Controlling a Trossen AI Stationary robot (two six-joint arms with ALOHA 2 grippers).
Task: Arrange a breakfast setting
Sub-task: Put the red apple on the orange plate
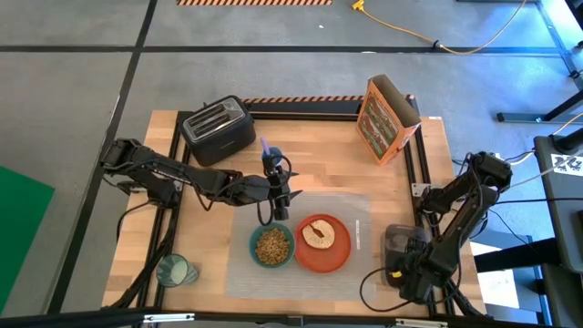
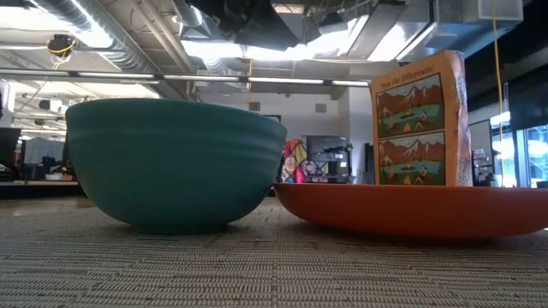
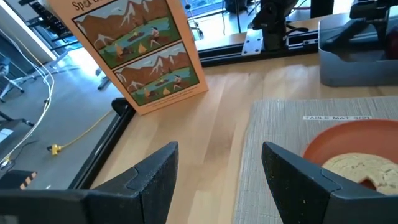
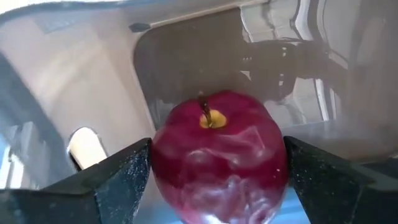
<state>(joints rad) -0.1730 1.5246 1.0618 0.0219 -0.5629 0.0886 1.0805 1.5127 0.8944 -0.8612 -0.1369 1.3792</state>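
The right pincer (image 4: 211, 186) reaches down into a grey bin (image 1: 398, 240) at the bench's (image 1: 182, 137) right edge, its fingers spread on either side of the apple (image 4: 217, 155). The apple sits upright between them, stem toward the wrist camera; whether the fingers touch it cannot be told. The bin walls stand close around the pincer, leaving room only along its own approach.

The left pincer (image 1: 281, 202) hangs released over the mat's (image 1: 364, 205) far left corner, holding nothing. The mat lies with its long axis across the bench, from left to right. Ahead of this pincer is bare wood, then the cereal box (image 3: 134, 50) standing upright near the far right corner. Just beside it, toward the near edge, the bowl (image 1: 271, 245) holds brown cereal, and the plate (image 1: 335, 248) touches or nearly touches the bowl on its right; the toast (image 1: 319, 232) lies flat on the plate. In the low view bowl and plate stand rim by rim.

Behind the left pincer a toaster (image 1: 217, 128) sits at the far left corner. The glass (image 1: 173, 270) stands upright off the mat, by the near left edge, well apart from both pincers.
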